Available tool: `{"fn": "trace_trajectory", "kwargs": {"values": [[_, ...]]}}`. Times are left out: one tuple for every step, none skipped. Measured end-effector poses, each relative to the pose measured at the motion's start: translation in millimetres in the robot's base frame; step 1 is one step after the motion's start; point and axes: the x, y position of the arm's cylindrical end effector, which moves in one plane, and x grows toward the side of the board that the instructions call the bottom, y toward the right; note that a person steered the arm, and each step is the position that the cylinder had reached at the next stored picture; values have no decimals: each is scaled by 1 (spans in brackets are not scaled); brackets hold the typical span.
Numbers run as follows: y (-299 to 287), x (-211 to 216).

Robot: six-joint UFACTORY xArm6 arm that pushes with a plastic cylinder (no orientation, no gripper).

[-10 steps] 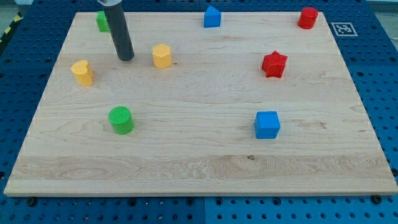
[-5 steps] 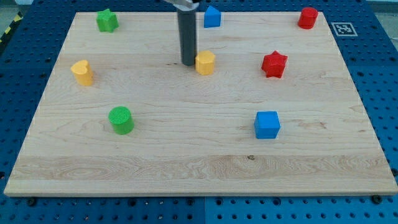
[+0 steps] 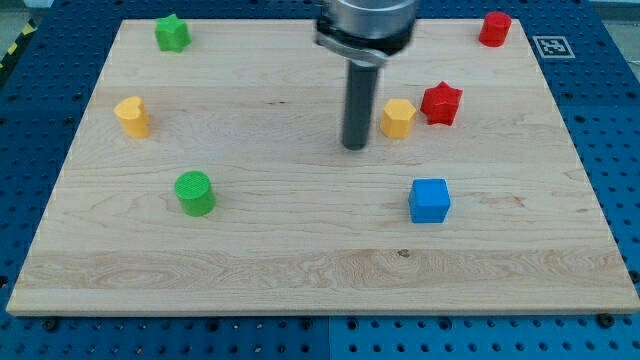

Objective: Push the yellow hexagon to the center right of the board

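Yellow hexagon (image 3: 397, 118) beside red star (image 3: 441, 103) — my tip (image 3: 355, 147) just left; no jaws

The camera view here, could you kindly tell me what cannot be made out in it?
- Any block at the view's top centre: the arm's round body covers that stretch of the board.
- Contact between my tip and the yellow hexagon: they look slightly apart, but this angle does not settle it.
- The gap between the yellow hexagon and the red star: they nearly overlap here.
- The arm above the rod: cut off by the view's top edge.
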Motion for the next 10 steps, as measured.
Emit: {"fn": "trace_trajectory", "kwargs": {"values": [[-14,-43],[26,-44],[63,-22],[91,-2],[113,13],[124,28],[136,35],[157,34],[178,30],[181,23]]}}
